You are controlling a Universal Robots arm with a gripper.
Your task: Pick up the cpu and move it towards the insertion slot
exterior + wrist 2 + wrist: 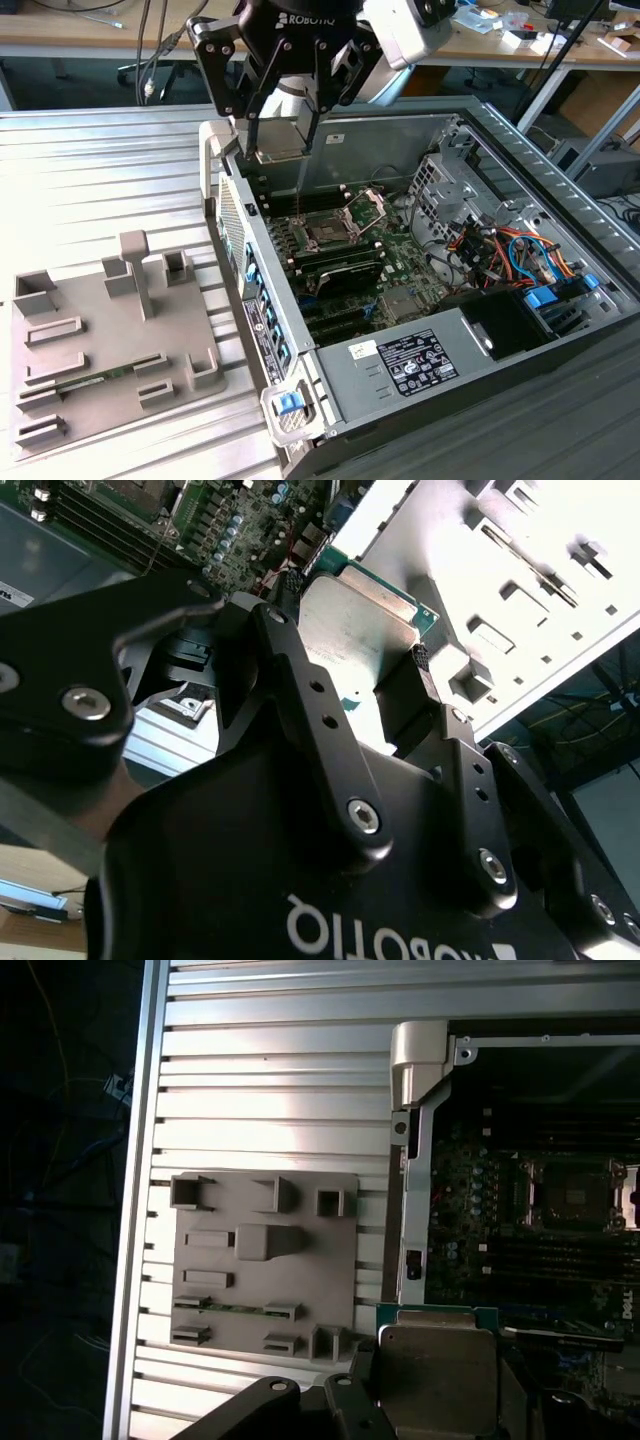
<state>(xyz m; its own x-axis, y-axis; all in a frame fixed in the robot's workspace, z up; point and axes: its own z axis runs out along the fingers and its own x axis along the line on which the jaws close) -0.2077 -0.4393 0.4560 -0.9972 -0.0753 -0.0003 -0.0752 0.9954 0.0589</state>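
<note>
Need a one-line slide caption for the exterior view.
The claw grips the cpu above the open computer case, not yet at the insertion slot.

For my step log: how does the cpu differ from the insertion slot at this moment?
The cpu hangs in the air, clamped in the claw; the insertion slot sits fixed on the motherboard inside the open case. The cpu shows a pale silver top; the insertion slot has a dark centre in a silver frame. Both are square.

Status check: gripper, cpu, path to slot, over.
Gripper shut on cpu, held above case edge. Insertion slot uncovered, apart from cpu. Nothing seen between.
</note>
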